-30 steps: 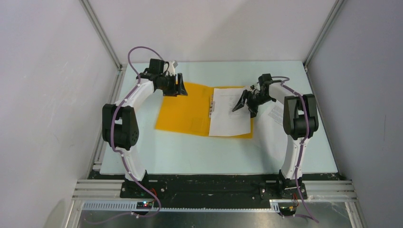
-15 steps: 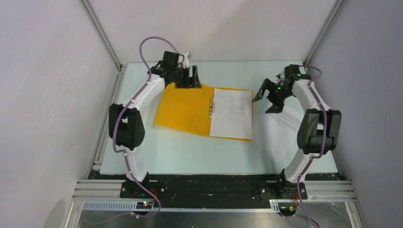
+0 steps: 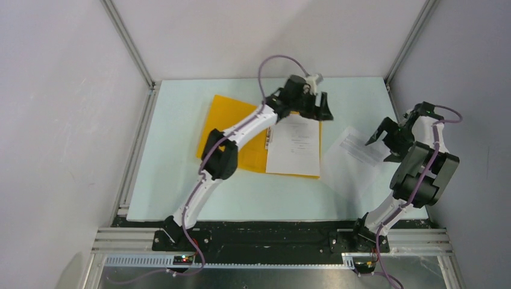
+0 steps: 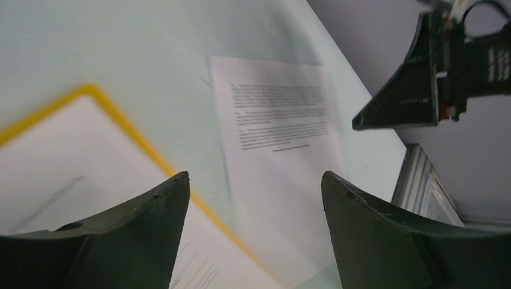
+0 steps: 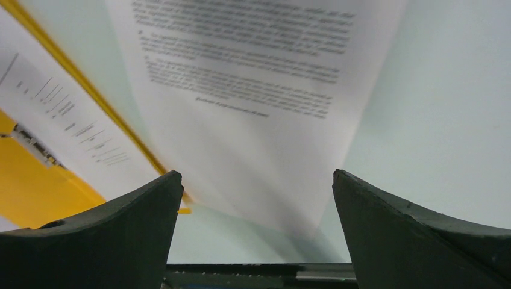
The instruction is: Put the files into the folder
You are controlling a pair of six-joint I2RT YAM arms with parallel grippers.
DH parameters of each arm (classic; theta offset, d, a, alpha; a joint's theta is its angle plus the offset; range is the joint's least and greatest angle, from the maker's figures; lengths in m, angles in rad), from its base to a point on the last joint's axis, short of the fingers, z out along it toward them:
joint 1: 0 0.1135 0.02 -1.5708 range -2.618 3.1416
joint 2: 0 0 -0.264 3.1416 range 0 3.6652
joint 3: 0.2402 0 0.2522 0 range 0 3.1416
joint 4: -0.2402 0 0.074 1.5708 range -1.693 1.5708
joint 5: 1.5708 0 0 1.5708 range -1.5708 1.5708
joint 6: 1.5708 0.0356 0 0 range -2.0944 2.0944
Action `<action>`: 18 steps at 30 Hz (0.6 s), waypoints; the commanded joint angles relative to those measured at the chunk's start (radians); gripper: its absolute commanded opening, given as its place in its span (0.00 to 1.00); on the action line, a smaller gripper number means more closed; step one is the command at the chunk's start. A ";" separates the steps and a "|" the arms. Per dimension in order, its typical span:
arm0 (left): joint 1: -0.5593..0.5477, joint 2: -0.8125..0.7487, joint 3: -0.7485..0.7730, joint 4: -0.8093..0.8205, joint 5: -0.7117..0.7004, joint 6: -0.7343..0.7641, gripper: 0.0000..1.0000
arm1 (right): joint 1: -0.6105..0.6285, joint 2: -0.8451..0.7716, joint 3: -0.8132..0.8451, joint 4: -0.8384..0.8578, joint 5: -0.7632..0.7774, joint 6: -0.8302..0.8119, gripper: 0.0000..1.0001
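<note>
Fingers of left arm (image 3: 324, 110), apart, swung right over folder (image 3: 220, 117); right fingers (image 3: 378, 131) apart, withdrawn.

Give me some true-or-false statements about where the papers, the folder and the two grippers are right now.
1. The folder lies open on the table. True.
2. A printed sheet lies on the folder's right half. True.
3. The loose sheet lies to the left of the folder. False: it lies on the table to the right of the folder.
4. The right gripper is shut on a paper. False: it is open and holds nothing, near the loose sheet's right edge.
5. The left gripper is open and holds nothing. True.
</note>
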 commanded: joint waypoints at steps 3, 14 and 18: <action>-0.073 0.086 -0.014 0.299 0.027 -0.202 0.86 | -0.076 0.028 -0.002 0.047 0.080 -0.114 1.00; -0.112 0.128 -0.111 0.231 -0.114 -0.342 0.84 | -0.113 0.149 -0.014 0.089 0.143 -0.129 1.00; -0.123 0.135 -0.134 0.189 -0.137 -0.374 0.83 | -0.108 0.193 -0.013 0.105 0.095 -0.124 1.00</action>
